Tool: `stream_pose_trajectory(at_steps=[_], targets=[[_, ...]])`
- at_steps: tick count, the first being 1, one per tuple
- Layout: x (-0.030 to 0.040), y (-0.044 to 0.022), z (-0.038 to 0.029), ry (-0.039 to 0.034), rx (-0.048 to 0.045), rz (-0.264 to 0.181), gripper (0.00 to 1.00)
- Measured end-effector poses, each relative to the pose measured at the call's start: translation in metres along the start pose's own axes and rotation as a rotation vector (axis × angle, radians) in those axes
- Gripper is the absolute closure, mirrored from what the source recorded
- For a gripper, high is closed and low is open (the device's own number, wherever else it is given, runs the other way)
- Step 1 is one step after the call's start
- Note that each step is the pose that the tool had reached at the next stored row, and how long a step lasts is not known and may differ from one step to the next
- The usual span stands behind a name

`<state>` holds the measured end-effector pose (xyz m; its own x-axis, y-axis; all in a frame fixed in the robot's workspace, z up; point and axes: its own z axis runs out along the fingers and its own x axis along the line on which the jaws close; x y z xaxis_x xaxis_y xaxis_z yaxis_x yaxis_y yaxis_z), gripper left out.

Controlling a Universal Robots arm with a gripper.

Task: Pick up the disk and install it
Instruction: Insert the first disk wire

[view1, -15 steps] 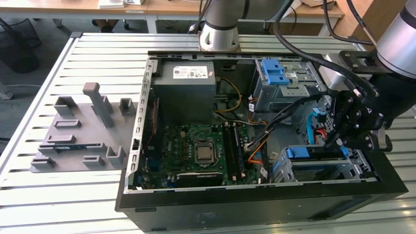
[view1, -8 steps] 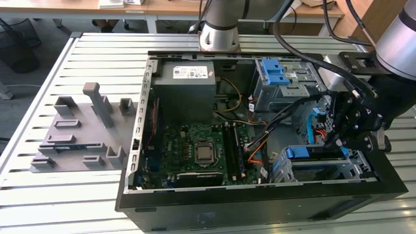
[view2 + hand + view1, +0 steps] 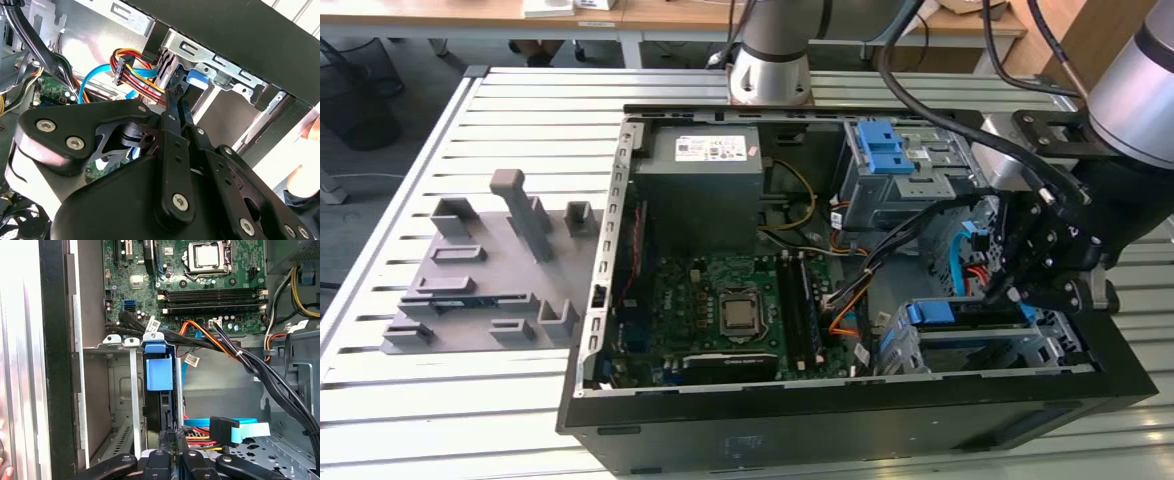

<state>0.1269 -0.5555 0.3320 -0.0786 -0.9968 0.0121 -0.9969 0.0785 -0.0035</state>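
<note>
Grips the disk (image 3: pixel 165 407) with the gripper (image 3: pixel 170 436), fingers clenched on its trailing edge. Holds it edge-on inside the drive cage (image 3: pixel 120 390), at the computer case's (image 3: pixel 854 392) corner on the exterior view's lower right. Probably stiff, dense and shock-sensitive; best pinched across the rigid flanks, not the blue carrier tab (image 3: pixel 159 372).

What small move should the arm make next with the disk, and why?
Probably a short, slow push straight along the drive cage, I would judge. In the first wrist view the disk stands on edge between the cage's metal rails, with the gripper at its near end, so it seems partly in. The cables run close beside it.
</note>
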Motion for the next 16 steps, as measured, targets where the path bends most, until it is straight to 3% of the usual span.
stream_pose_trajectory(at_steps=[13, 15, 16], targets=[[0.0, 0.0, 0.0028, -0.002, -0.001, 0.004, 0.84], [0.0001, 0.0, 0.0014, -0.0015, -0.0009, 0.004, 0.83], [0.0001, 0.0, -0.0007, -0.001, -0.0008, 0.004, 0.76]])
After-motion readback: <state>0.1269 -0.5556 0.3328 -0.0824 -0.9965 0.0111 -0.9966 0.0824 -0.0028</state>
